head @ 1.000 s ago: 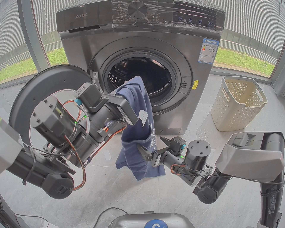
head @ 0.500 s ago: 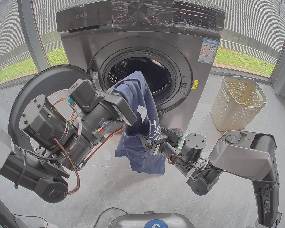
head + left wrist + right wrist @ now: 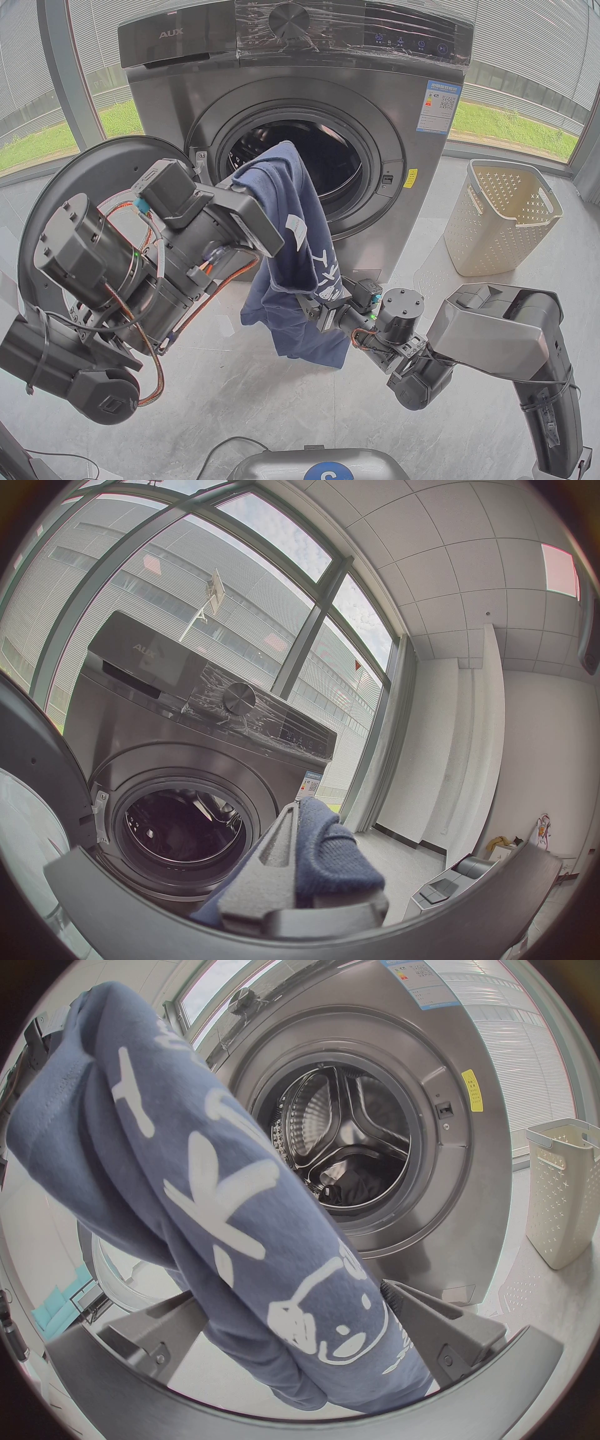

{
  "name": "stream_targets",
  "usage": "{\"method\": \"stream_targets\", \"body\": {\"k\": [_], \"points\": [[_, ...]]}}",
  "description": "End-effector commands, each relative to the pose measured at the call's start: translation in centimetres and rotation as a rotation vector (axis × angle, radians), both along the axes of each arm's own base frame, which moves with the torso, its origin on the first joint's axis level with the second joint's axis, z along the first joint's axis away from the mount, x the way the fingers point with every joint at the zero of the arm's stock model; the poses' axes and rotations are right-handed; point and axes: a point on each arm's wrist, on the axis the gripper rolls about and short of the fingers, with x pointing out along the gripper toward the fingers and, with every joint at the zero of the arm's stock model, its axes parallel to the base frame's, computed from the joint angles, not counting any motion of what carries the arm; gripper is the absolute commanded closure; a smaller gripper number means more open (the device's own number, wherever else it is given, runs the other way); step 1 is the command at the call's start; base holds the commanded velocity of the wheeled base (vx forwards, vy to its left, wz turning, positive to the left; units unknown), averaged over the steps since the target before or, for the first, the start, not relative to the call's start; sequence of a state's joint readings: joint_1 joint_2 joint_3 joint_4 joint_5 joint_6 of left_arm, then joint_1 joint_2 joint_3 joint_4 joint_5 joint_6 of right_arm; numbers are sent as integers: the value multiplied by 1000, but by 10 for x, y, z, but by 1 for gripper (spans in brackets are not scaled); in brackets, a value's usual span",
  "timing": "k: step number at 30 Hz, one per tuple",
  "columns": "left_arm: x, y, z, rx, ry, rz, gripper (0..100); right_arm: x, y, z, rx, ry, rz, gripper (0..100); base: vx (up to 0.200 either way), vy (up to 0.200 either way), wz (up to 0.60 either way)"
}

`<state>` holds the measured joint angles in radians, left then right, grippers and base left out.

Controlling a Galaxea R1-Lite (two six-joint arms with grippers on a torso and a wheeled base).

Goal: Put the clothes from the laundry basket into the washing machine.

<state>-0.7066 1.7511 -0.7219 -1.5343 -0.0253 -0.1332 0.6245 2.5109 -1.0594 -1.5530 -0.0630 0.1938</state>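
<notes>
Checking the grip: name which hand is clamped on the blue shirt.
The left hand, held higher, pinches the top of the blue shirt. The right hand, lower, is open around the hanging cloth.

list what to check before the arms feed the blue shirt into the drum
1. Door swung open, way to the drum unblocked: ok.
2. Left gripper shut on the blue shirt: ok.
3. Right gripper gripping the shirt's lower part: not ok, its fingers stand apart on either side of the cloth.
4. Shirt's hem off the floor: ok.
5. Room in the drum: ok, one dark garment lies at the bottom.
</notes>
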Motion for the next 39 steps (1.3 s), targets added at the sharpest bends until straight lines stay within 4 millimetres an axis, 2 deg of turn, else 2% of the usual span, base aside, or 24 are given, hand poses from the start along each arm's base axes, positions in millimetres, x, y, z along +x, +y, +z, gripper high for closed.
{"method": "stream_targets", "body": {"k": [1,8,16,26,27,39], "points": [[0,1,1,-3,-3,2,100,5,-1,-12,-3,4,-8,0,0,0,0],[-3,3,5,-10,-11,0,100,9,1,-21,-6,7,-8,0,0,0,0],[-3,-1,0,2,-1,-12,100,8,10,-16,10,-15,11,0,0,0,0],[0,-3,2,0,-3,-12,100,7,13,-21,5,-7,26,0,0,0,0],[-1,-3,3,0,-3,-12,100,6,13,-22,6,-3,26,100,0,0,0],[1,-3,2,5,5,-11,100,8,9,-17,14,-9,16,100,0,0,0]]}}
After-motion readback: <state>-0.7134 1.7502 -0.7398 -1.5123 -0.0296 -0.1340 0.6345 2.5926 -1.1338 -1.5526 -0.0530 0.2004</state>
